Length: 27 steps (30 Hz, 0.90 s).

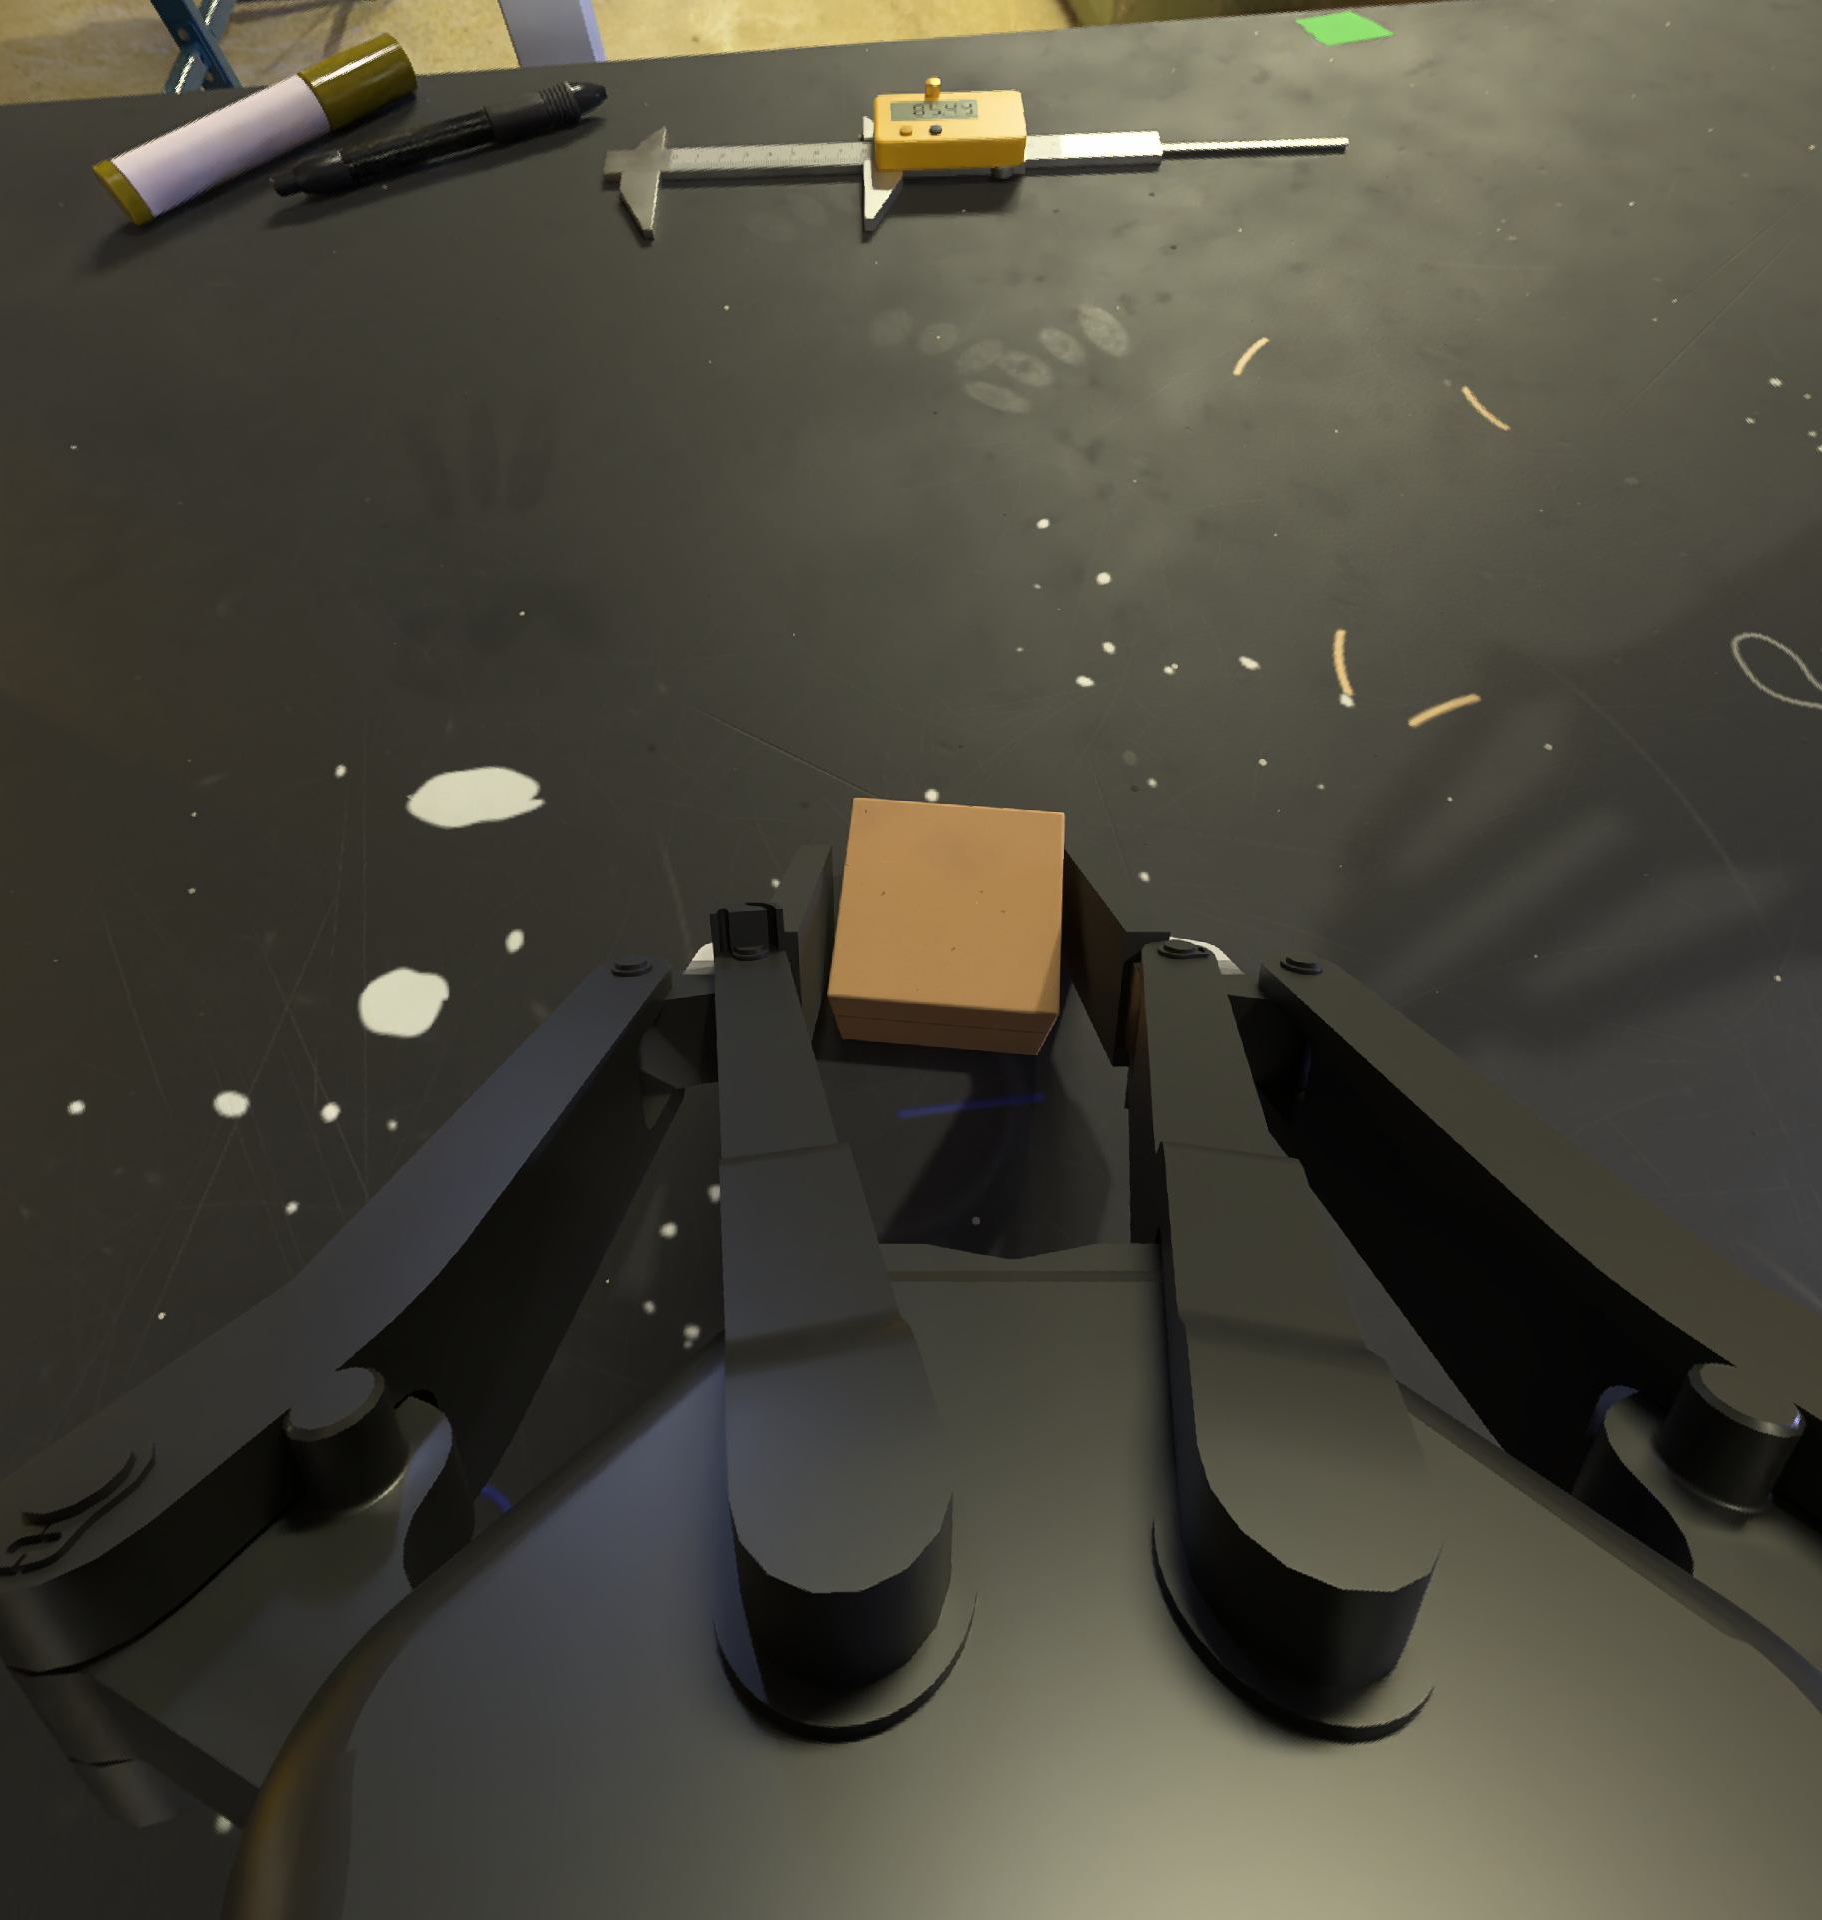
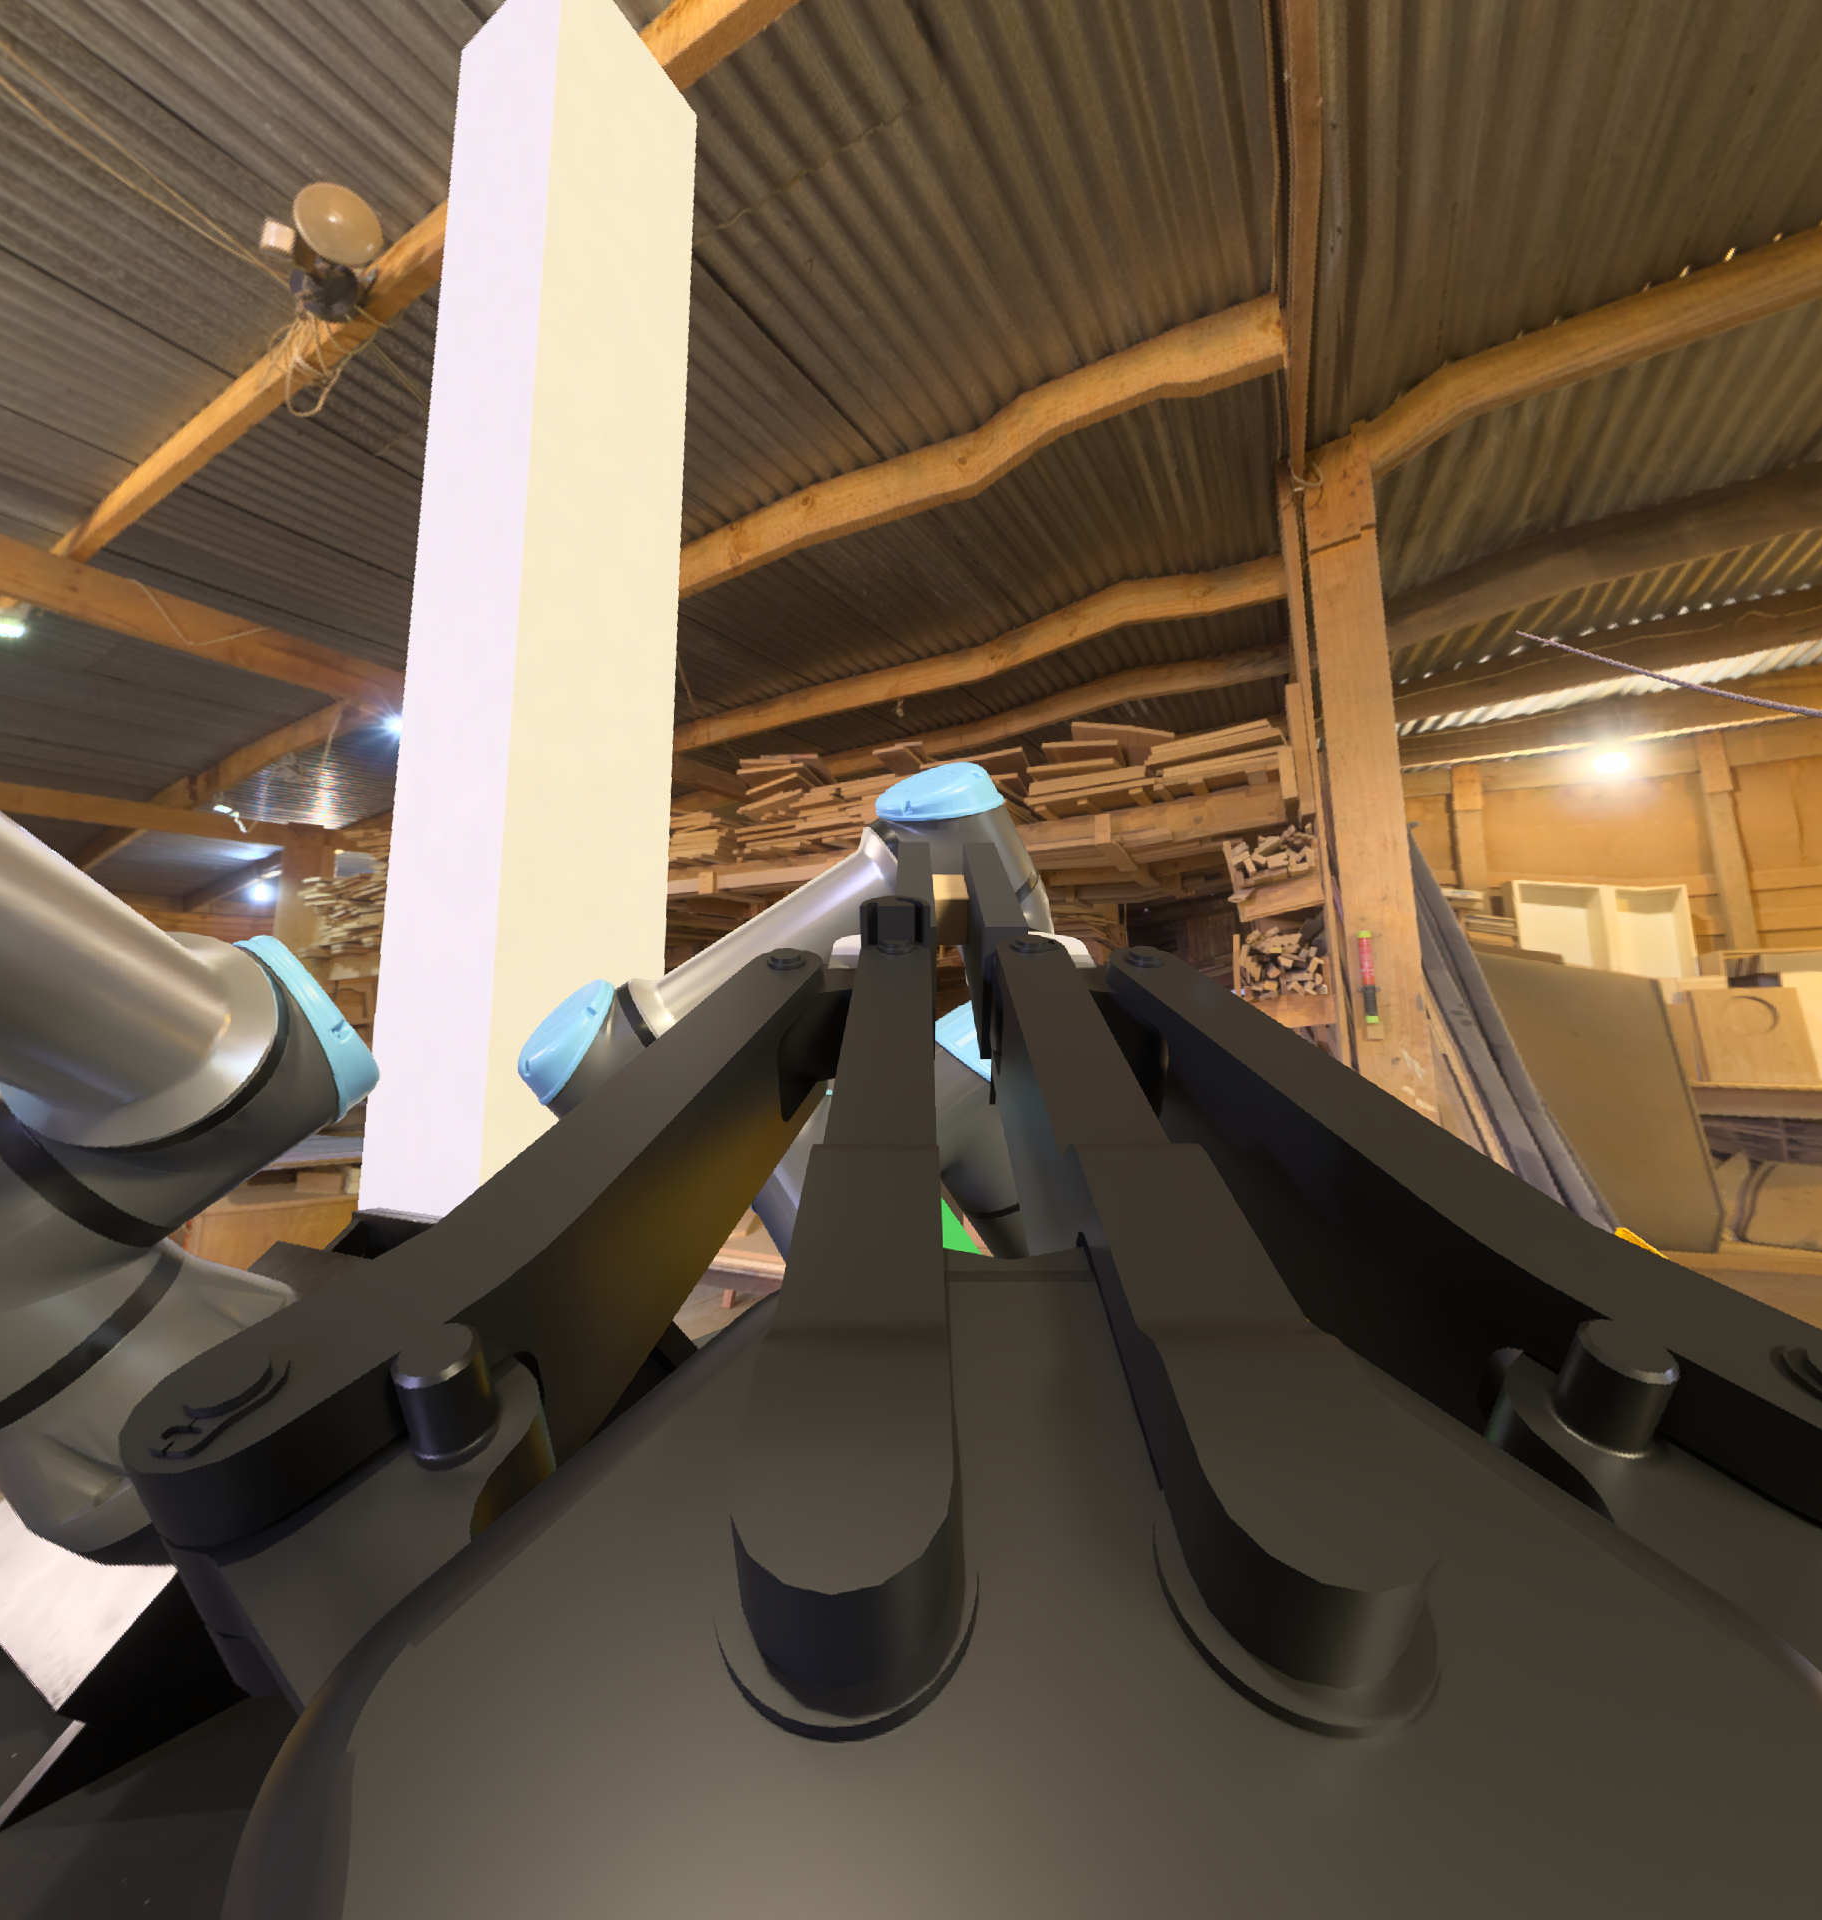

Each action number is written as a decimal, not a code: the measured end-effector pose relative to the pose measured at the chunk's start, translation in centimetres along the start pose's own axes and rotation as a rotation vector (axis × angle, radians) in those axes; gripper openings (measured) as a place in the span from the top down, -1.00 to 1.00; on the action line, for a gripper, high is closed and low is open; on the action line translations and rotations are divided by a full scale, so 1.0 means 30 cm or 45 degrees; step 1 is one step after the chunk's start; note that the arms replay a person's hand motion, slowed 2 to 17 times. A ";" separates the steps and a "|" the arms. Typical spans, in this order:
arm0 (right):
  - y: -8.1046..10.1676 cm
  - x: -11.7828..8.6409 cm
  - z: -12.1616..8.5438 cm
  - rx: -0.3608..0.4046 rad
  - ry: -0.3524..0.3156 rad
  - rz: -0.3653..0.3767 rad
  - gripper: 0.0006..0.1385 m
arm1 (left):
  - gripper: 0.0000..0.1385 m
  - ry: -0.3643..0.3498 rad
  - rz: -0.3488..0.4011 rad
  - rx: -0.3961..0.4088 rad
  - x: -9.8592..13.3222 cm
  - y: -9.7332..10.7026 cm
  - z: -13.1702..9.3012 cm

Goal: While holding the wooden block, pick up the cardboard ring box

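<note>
In the left wrist view the brown cardboard ring box [image 1: 943,925] sits between my left gripper's [image 1: 945,906] two black fingers, which stand open at its left and right sides over the dark table [image 1: 678,520]. I cannot tell whether the box rests on the table or is lifted. In the right wrist view my right gripper [image 2: 948,883] points upward toward the roof and is shut on a small tan wooden block [image 2: 951,900], of which only a sliver shows between the fingertips.
At the table's far edge lie an olive and white marker [image 1: 252,125], a black pen [image 1: 439,140] and a yellow digital caliper [image 1: 948,140]. In the right wrist view a tall white post [image 2: 554,623] and silver arm links [image 2: 107,1039] stand close on the left.
</note>
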State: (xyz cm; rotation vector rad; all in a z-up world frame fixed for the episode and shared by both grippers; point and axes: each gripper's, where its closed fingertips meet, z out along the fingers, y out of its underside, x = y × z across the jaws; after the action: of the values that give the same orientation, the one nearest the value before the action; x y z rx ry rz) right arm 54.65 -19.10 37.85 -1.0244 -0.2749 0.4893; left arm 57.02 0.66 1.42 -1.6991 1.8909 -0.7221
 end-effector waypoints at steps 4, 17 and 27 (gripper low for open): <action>0.001 0.001 0.000 0.000 0.000 0.003 0.88 | 0.17 0.000 -0.003 -0.002 -0.001 -0.002 0.002; 0.001 0.004 -0.002 0.000 0.000 0.004 0.88 | 0.18 0.000 -0.001 -0.008 -0.008 -0.005 0.004; 0.003 0.006 -0.002 -0.001 0.000 0.006 0.88 | 0.24 -0.030 0.059 0.004 -0.012 -0.015 0.007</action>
State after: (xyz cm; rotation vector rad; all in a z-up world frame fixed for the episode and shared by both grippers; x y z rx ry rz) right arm 54.79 -19.02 37.75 -1.0262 -0.2728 0.4932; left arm 57.53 0.98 1.58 -1.6490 1.9060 -0.6832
